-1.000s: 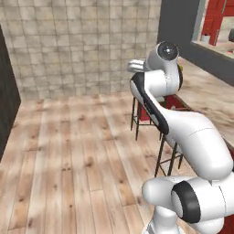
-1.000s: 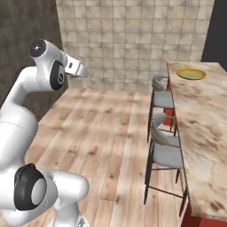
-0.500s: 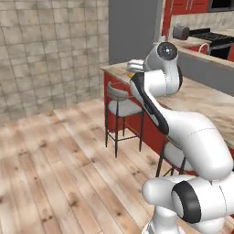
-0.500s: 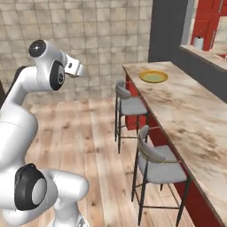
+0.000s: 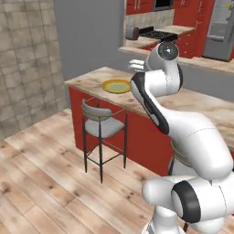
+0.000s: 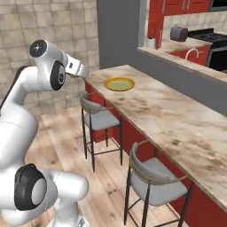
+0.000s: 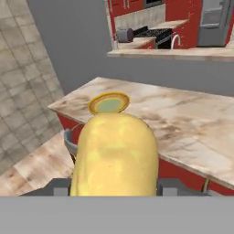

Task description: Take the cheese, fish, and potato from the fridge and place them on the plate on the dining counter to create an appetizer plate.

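In the hand view a rounded pale yellow potato (image 7: pixel 114 151) sits between the jaws of my gripper (image 7: pixel 114 188), which is shut on it; the fingers are mostly hidden behind it. Beyond the potato lies the plate (image 7: pixel 109 103), golden-rimmed with a pale green centre, near the left end of the dining counter (image 7: pixel 187 116). The base views show the same plate (image 5: pixel 116 86) (image 6: pixel 119 84) on the counter (image 5: pixel 205 105) (image 6: pixel 177 124). My hand (image 5: pixel 135 65) (image 6: pixel 81 70) is held high, short of the counter's end. The grey fridge (image 5: pixel 222 28) (image 7: pixel 213 18) stands far back. The cheese and fish are out of view.
Two grey-seated stools (image 5: pixel 103 125) (image 6: pixel 155 179) stand along the counter's red base. A second marbled counter with a faucet (image 6: pixel 191 52) and a toaster (image 6: pixel 179 32) runs behind. A grey wall and a tiled wall (image 6: pixel 26 26) close the left side over wooden floor.
The whole picture has swung as the base turned: the dining counter, plate and stools now lie nearer and more central. The gripper keeps its hold on the potato.
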Controlling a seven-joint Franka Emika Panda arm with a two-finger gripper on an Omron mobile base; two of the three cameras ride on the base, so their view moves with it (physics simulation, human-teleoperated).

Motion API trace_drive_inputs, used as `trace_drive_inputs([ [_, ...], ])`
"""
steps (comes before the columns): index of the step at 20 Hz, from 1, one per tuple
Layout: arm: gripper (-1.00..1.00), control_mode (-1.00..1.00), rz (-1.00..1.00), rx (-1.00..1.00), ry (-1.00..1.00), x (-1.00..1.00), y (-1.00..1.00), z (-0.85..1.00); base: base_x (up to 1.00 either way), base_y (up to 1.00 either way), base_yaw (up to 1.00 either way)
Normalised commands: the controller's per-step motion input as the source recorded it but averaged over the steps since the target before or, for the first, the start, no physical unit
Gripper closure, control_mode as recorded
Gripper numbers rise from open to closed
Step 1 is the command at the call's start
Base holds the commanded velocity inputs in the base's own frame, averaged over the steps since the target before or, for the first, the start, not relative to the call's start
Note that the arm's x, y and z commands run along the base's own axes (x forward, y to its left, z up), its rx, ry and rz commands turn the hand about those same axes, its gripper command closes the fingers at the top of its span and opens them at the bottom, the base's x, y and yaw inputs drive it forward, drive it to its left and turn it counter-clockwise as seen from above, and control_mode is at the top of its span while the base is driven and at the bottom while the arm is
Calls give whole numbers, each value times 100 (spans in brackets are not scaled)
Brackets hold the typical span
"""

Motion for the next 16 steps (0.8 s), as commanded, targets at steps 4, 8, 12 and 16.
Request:
trace_drive_inputs([
  [4,100,100,0,0,0,0,0,0,100,98,-52],
  [8,100,100,0,0,0,0,0,0,100,100,-51],
  [12,100,100,0,0,0,0,0,0,100,100,-49],
  [16,100,100,0,0,0,0,0,0,100,87,-47],
])
